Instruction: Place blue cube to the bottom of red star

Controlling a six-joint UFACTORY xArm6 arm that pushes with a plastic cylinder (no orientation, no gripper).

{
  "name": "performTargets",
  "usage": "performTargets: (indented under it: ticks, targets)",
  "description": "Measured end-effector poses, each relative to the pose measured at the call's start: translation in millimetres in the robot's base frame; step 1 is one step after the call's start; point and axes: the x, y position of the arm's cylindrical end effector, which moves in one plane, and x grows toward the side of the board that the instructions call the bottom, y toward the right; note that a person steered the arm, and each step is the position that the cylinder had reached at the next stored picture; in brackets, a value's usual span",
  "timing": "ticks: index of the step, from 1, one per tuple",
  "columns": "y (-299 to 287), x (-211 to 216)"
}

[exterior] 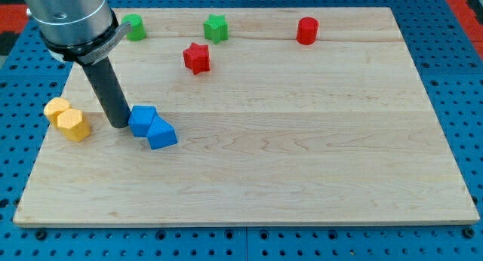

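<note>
The blue cube (pixel 143 120) sits on the wooden board at the view's left, touching a second blue block (pixel 161 134) just to its lower right. The red star (pixel 196 57) lies up and to the right of them, well apart. My tip (pixel 119 124) rests on the board right against the blue cube's left side. The rod rises up and to the left from there.
Two yellow blocks (pixel 56 108) (pixel 74 124) lie left of my tip near the board's left edge. A green cylinder (pixel 134 27), a green star (pixel 216 28) and a red cylinder (pixel 306 30) line the board's top edge (pixel 256 10).
</note>
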Motion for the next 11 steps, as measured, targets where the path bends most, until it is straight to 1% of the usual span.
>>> performTargets:
  ticks: [1, 2, 3, 4, 5, 6, 7, 8, 9, 10, 11]
  targets:
    - [5.0, 10.3]
    - [-11.2, 55.5]
    - [-10.7, 55.5]
    - [12.4, 29.4]
    - [24.5, 21.5]
    - [54.5, 0.9]
    - [57.5, -11.8]
    - [57.1, -12.3]
    - [73.1, -26.5]
    - [104.2, -40.6]
    - [146.7, -5.5]
